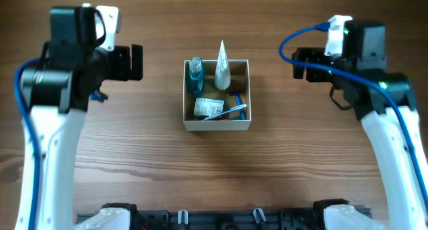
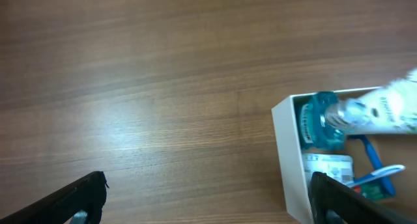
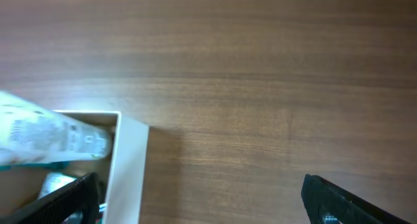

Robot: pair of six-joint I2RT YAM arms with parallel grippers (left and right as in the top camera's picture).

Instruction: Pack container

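Observation:
The container (image 1: 217, 126), a square white-walled box with a tan inside, stands at the table's middle. It holds a teal bottle (image 1: 195, 74), a white tube (image 1: 222, 68) leaning on the back wall, a white packet (image 1: 205, 107) and a blue toothbrush (image 1: 237, 108). My left gripper (image 1: 136, 61) is open and empty, left of the container. My right gripper (image 1: 297, 61) is open and empty, right of it. The left wrist view shows the container's wall (image 2: 287, 159), bottle (image 2: 319, 120) and tube (image 2: 384, 110). The right wrist view shows the wall (image 3: 127, 168) and tube (image 3: 45, 138).
The wooden table (image 1: 134, 150) surrounds the container. The arms' bases and a black rail (image 1: 221, 220) run along the front edge. Blue cables (image 1: 294, 39) hang by both arms.

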